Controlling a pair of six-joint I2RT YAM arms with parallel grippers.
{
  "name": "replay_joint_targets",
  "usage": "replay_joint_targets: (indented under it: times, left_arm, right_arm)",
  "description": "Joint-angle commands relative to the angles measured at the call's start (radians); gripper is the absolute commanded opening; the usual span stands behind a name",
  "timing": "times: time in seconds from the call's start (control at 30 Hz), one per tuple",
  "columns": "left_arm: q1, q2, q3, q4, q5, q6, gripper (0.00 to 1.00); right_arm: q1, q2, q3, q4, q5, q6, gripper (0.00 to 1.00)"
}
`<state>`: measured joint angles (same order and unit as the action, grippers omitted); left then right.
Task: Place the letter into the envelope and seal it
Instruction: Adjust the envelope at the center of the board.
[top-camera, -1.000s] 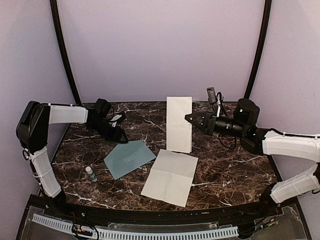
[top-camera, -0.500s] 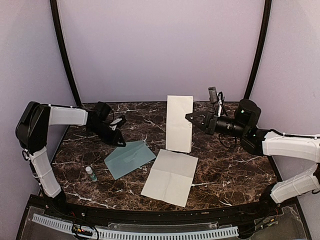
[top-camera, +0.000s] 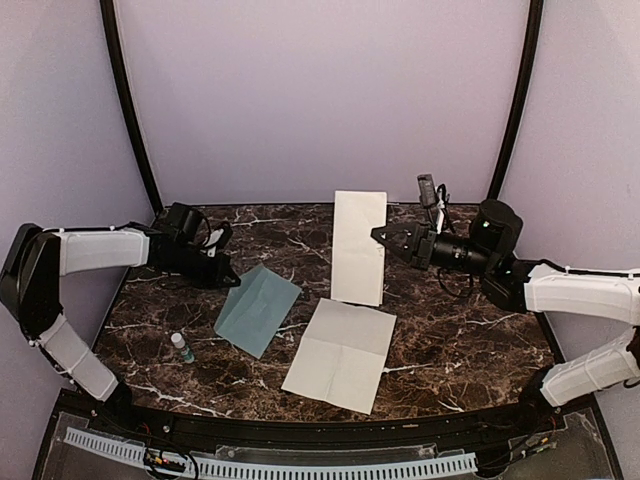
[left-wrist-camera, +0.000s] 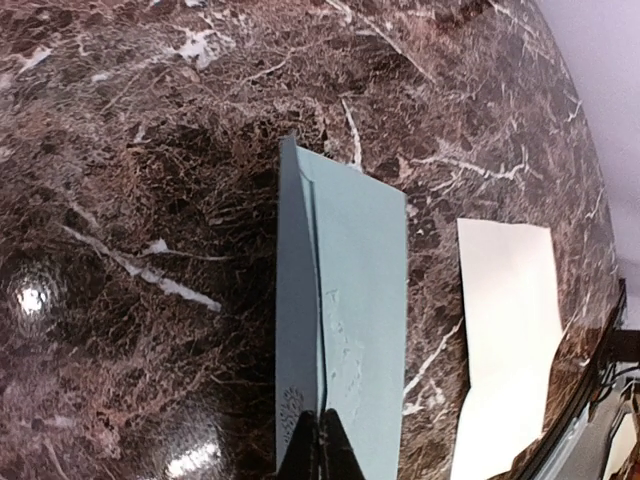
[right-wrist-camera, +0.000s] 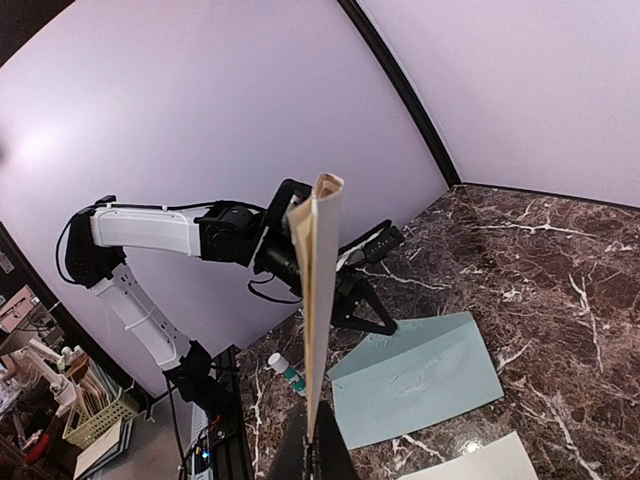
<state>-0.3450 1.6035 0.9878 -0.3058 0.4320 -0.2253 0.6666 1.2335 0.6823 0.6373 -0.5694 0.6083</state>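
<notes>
— Left side?
— My left pincer (left-wrist-camera: 322, 440) is clamped on an edge of the pale teal paper envelope (top-camera: 258, 310), which lies on the dark marble counter (top-camera: 450, 340).
— And the right?
— My right pincer (top-camera: 378, 236) grips the folded cream paper letter (top-camera: 358, 248), holding it upright above the counter.

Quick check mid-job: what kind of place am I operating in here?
Probably a lab robot booth: a lilac backdrop framed by black poles, a marble-patterned table, and workshop clutter outside it.

left jaws now clamped on envelope (top-camera: 258, 310) corner, envelope swung leftward
</notes>
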Motion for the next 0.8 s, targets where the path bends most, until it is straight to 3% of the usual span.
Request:
replay_joint_targets:
  times: [0.0, 0.2, 0.4, 0.47, 0.53, 0.6, 0.7, 0.77]
  left_arm:
    - [-0.007, -0.157, -0.153, 0.238, -0.049, -0.381, 0.00]
    - [-0.118, -0.274, -0.355, 0.511, -0.151, -0.673, 0.00]
    - [-0.164, -0.239, -0.438, 0.637, -0.168, -0.754, 0.01]
    - [-0.164, -0.240, -0.439, 0.632, -0.171, -0.739, 0.18]
    - [-0.161, -0.262, -0.430, 0.613, -0.192, -0.699, 0.57]
    - [-0.154, -0.304, -0.397, 0.512, -0.240, -0.625, 0.74]
    - [-0.123, -0.381, -0.314, 0.392, -0.334, -0.470, 0.84]
    - [-0.098, -0.452, -0.254, 0.350, -0.309, -0.326, 0.87]
  right_arm:
    - [-0.006, -0.011, -0.007, 0.059, 0.000, 0.015, 0.00]
    - [-0.006, 0.015, 0.008, 0.061, -0.008, 0.022, 0.00]
    - [-0.001, 0.041, 0.027, 0.062, -0.020, 0.024, 0.00]
    - [0.001, 0.051, 0.038, 0.050, -0.032, 0.016, 0.00]
    - [0.002, 0.061, 0.065, -0.005, -0.056, -0.015, 0.00]
    - [0.003, 0.064, 0.100, -0.082, -0.084, -0.058, 0.00]
    - [0.004, 0.064, 0.173, -0.259, -0.129, -0.150, 0.00]
    - [0.004, 0.065, 0.221, -0.381, -0.144, -0.212, 0.00]
